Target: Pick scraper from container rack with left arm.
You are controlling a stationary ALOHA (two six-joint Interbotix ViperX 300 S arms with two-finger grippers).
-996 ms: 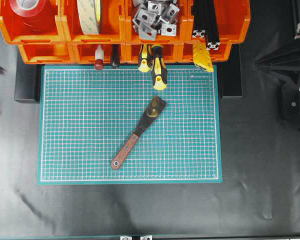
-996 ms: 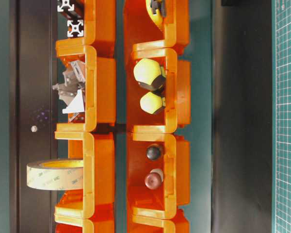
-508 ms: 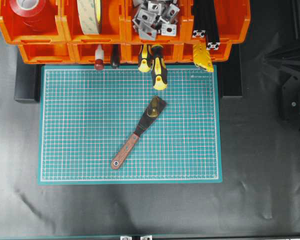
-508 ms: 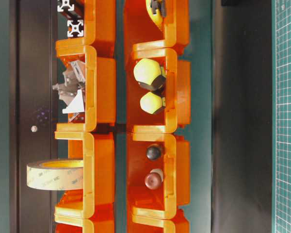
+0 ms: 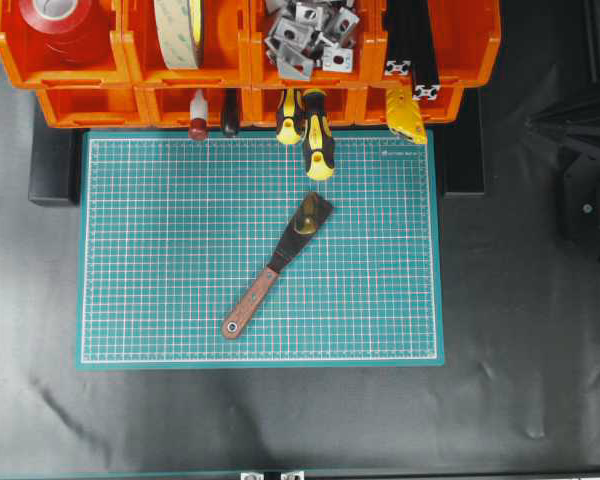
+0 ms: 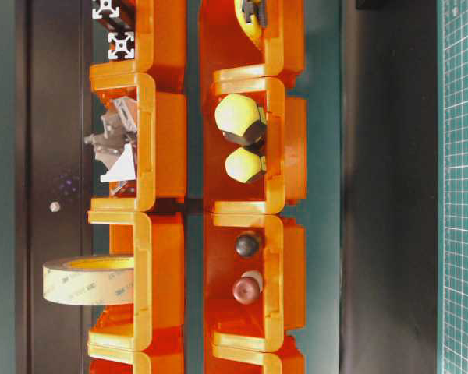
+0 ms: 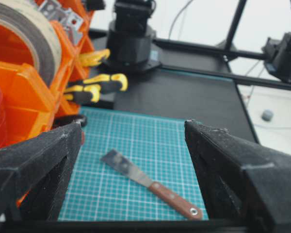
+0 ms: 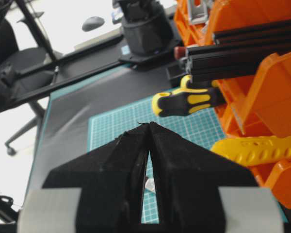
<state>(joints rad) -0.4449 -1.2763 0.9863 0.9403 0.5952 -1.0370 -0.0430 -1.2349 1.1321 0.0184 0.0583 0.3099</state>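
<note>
The scraper [image 5: 276,263] lies flat on the green mat [image 5: 150,250], wooden handle toward the front left, dark blade toward the container rack [image 5: 98,108]. The rack's two rows of orange bins run along the mat's far edge. In the left wrist view the scraper [image 7: 150,183] shows low between the fingers of my left gripper [image 7: 133,124], which stands wide open and well short of it, holding nothing. My right gripper [image 8: 148,124] is shut and empty, off the mat's right side beside the rack [image 8: 276,102]. Only my right gripper appears in the overhead view.
Two yellow-and-black screwdrivers [image 5: 315,140] stick out of a lower bin over the mat's far edge. A red-knobbed tool [image 5: 197,128] and a yellow part [image 5: 407,115] also poke out. Upper bins hold tape rolls [image 5: 180,30] and metal brackets [image 5: 305,35]. Black arm parts [image 5: 590,190] stand at the right edge.
The right arm's parts at the right edge have drawn back to the right, its white pieces leaving the overhead view. The scraper has not moved.
</note>
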